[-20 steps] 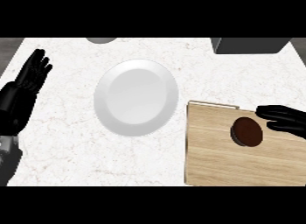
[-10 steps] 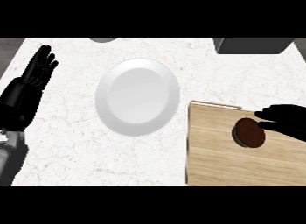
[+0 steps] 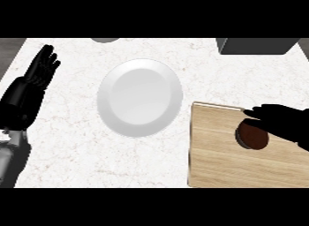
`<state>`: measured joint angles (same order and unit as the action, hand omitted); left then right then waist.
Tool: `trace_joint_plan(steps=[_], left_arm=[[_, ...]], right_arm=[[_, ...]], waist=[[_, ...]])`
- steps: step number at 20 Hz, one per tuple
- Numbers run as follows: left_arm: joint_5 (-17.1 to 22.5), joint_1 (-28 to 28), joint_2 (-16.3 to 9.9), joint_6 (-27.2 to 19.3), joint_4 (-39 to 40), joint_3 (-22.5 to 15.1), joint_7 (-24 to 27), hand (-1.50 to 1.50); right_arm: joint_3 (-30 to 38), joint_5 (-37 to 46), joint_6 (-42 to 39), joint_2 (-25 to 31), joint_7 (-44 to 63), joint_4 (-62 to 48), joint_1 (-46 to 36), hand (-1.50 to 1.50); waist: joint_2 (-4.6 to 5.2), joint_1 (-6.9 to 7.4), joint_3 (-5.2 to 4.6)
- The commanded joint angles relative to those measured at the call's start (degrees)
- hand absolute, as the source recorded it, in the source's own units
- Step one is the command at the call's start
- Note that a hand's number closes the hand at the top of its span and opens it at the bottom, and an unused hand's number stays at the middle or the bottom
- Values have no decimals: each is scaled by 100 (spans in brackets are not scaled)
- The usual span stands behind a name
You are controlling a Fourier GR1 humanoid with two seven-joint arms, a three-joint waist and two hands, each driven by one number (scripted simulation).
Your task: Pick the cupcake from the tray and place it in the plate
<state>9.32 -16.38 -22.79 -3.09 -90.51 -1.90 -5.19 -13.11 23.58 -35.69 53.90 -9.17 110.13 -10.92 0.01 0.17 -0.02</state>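
A dark brown cupcake [image 3: 251, 137] sits on the wooden tray [image 3: 216, 159] at the right of the counter. My right hand [image 3: 288, 124] reaches in from the right edge and lies over the cupcake's right side, fingers extended across its top, hiding part of it. The white plate [image 3: 139, 97] lies in the middle of the counter, left of the tray, with nothing on it. At the left edge my left hand [image 3: 35, 79] rests open, fingers up, far from the plate.
A dark grey box [image 3: 256, 45] stands at the back right of the white marble counter. A small grey round object [image 3: 105, 40] shows at the back edge.
My right hand has moved leftward over the tray and now covers part of the cupcake. The left hand has shifted slightly up and to the right.
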Motion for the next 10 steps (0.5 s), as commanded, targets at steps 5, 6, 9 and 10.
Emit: trace_joint_plan(steps=[5, 6, 9, 10], left_arm=[[-82, 242, 54, 189, -261, 158, -81, 0], [-151, -60, 191, 175, 160, 131, -28, 0], [-436, -300, 466, 23, 523, -2, 202, 0], [-477, 161, 428, 29, -158, -33, -19, 0]], right_arm=[[-165, 1177, -51, -277, -42, -558, -29, -150], [-321, 1336, -132, -624, 125, -905, -458, -150], [-641, 1819, 203, -1123, 70, -1336, -519, -150], [-440, 1843, 135, -1128, -17, -1357, -423, -150]], waist=[[-7, -6, 3], [6, 7, 1], [16, -7, 2], [0, 10, 3]])
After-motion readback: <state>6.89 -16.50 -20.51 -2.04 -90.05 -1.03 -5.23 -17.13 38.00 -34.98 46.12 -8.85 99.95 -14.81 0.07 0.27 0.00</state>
